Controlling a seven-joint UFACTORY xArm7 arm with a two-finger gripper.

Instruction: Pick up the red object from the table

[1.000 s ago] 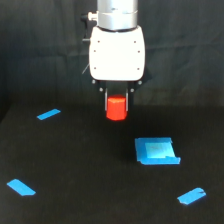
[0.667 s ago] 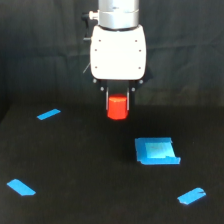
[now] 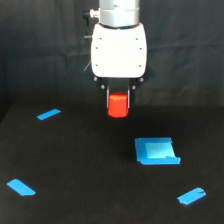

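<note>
a: quick, left to right. blue tape strip far left, another blue tape strip low left, both flat on the black table.

b: middle?

a: gripper hangs under the white arm housing. fingers are closed on the red object, one dark finger on each side of it. the block looks clear of the table, though contact is hard to judge from this angle.

b: right side?

a: blue square patch, one edge curling up, then a third tape strip low right. both well apart from the block.

b: risks?

a: only the upper part is pinched, so i'd guess it could slip or twist out if the arm jerks. a drop could send it rolling toward the patch.

b: block look?

a: small, matte red-orange, upright, faceted sides hard to make out, blurry. lower half sticks out below the fingers.
</note>
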